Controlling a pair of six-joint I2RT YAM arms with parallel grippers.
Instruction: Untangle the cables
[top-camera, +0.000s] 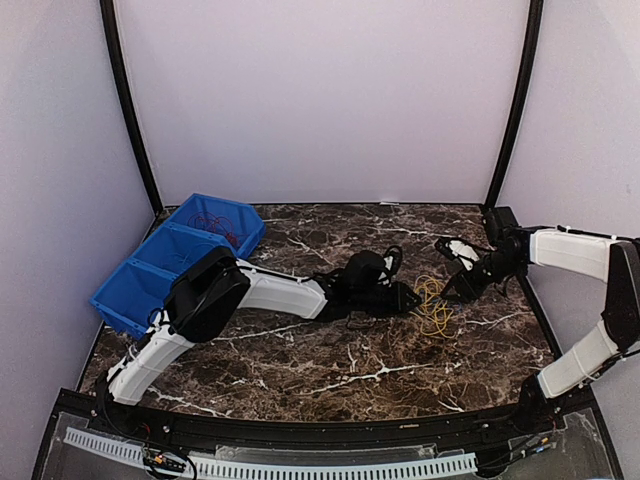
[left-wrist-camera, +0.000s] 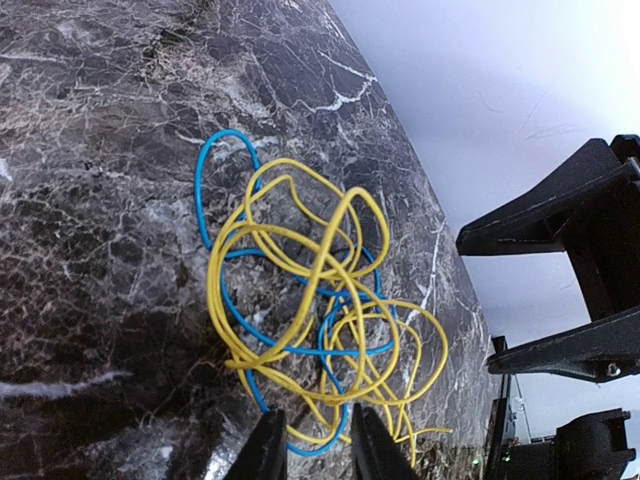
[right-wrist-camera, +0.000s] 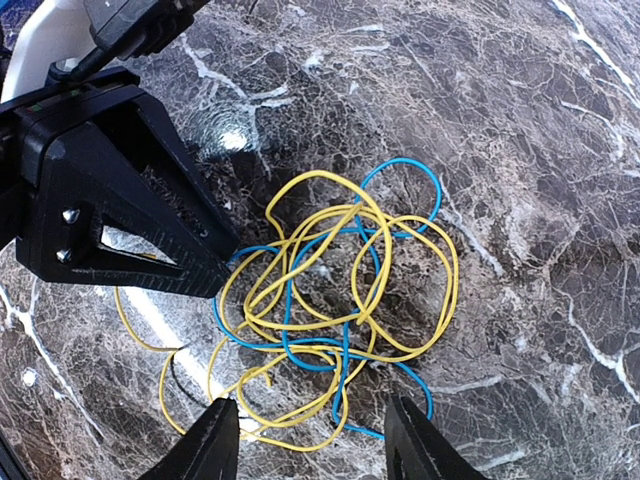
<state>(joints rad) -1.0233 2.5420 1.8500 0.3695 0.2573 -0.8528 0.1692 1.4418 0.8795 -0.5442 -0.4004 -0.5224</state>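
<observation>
A yellow cable (left-wrist-camera: 325, 265) and a blue cable (left-wrist-camera: 228, 132) lie tangled in one loose heap on the marble table; the heap shows as yellow loops in the top view (top-camera: 433, 305). My left gripper (left-wrist-camera: 318, 450) is slightly open at the heap's near edge, with a blue and a yellow loop lying between its fingertips. It is just left of the heap in the top view (top-camera: 410, 298). My right gripper (right-wrist-camera: 315, 450) is half open and empty, above the heap's other side (top-camera: 452, 287). Yellow (right-wrist-camera: 455, 280) and blue (right-wrist-camera: 405, 160) strands lie under it. A red cable (top-camera: 213, 222) sits in the far bin.
Three blue bins (top-camera: 140, 285) stand in a row at the table's left edge. The left gripper's black finger (right-wrist-camera: 120, 200) fills the upper left of the right wrist view, its tip at the heap. The right gripper's fingers (left-wrist-camera: 540, 220) show beyond the heap.
</observation>
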